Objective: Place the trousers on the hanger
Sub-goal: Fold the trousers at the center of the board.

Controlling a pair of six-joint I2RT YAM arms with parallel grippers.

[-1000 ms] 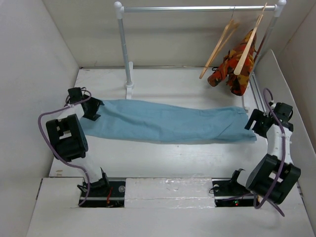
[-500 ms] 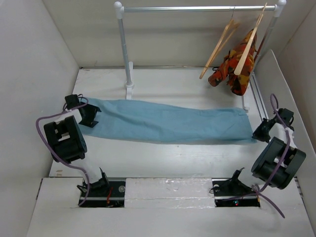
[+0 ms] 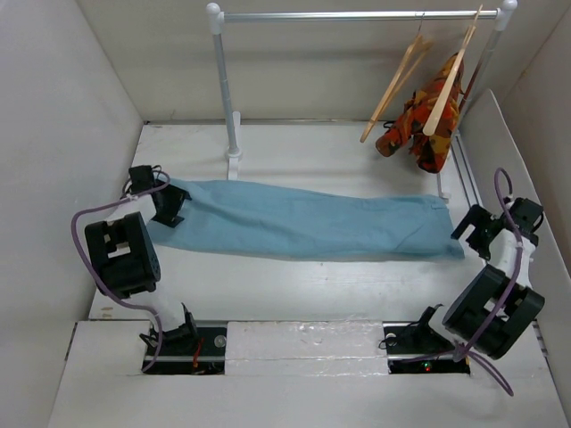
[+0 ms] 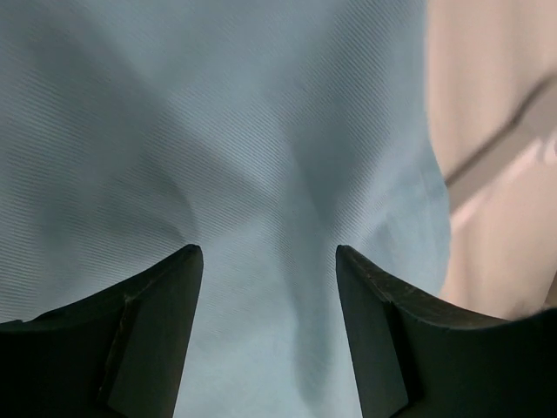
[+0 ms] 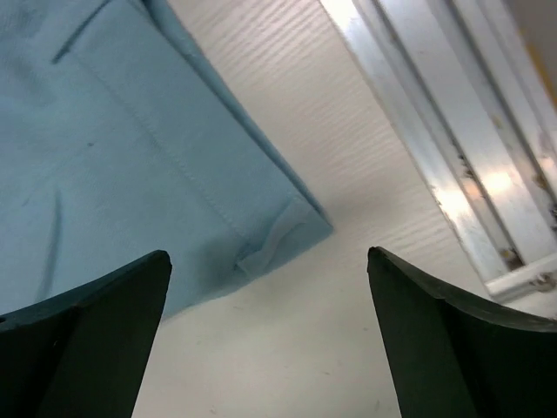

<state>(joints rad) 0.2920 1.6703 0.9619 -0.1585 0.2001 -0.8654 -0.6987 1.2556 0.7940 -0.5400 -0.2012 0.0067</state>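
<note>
Left gripper [image 3: 169,207]: released, its fingers [image 4: 157,331] spread with blue cloth showing between them; it sits over the left end of the trousers, and creases in the cloth run toward both fingertips
Right gripper [image 3: 473,230]: also released, fingers [image 5: 452,340] wide apart, just beyond the right end of the cloth; the hem corner shows in the gap in its wrist view
Change: against half a second ago the left gripper is a little further right; the right gripper sits slightly further from the near edge with its wrist lowered; a second ago it was over the hem, now it is beside it
Trousers [image 3: 303,221]: spread flat across the middle of the table [image 3: 339,152], long axis left to right, the right end slanting a little toward the near side; which end is the waist cannot be told
Hanger [image 3: 395,89]: hangs bare and tilted from the rail [image 3: 357,15] at far right, well apart from the trousers; just right of it a second hanger [image 3: 451,76] carries the orange-red patterned garment [image 3: 419,125]
Hard to see: the left wrist view is nearly all cloth, so whether the fingertips touch it cannot be told; the left gripper covers part of the left end in the top view; the metal track [image 5: 452,131] is blurred and cut by the frame
</note>
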